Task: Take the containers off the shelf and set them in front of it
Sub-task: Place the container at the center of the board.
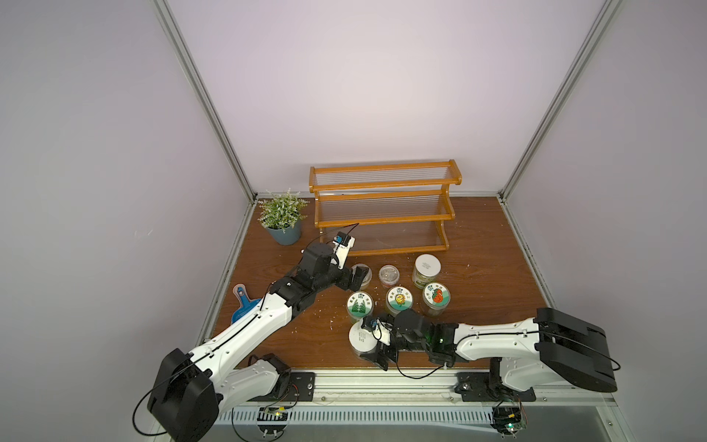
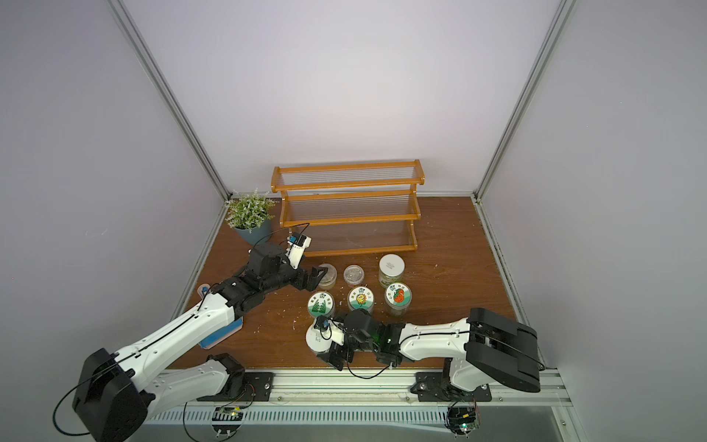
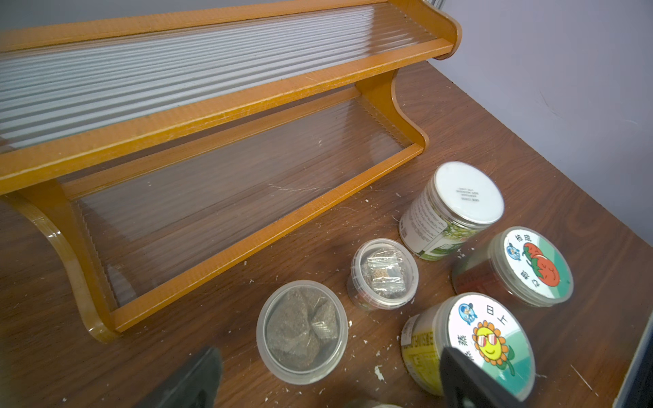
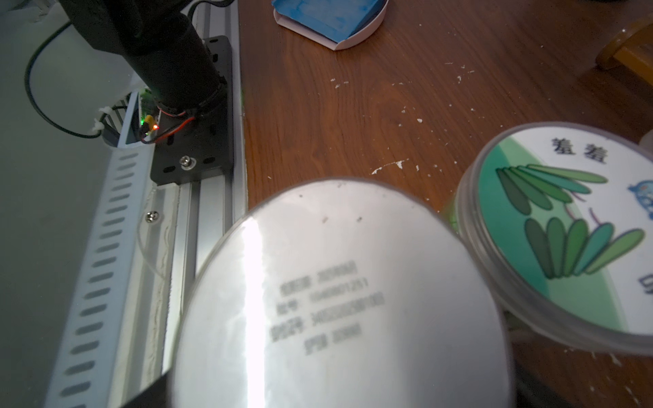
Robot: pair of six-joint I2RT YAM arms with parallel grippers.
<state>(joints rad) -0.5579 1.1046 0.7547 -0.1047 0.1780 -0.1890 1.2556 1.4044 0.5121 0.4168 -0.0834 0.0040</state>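
The shelf stands at the back with all three tiers bare. Several containers stand on the table in front of it. At the back are a tub of grey lumps, a tub of packets and a white-lidded jar. Nearer are jars with leaf, sunflower and tomato lids. My left gripper is open, just short of the grey-lump tub. My right gripper is open, its jaws either side of a second white-lidded jar standing near the front edge.
A potted plant sits left of the shelf. A blue paddle-shaped object lies at the left edge, partly under my left arm. A metal rail runs along the front. White crumbs dot the wooden table.
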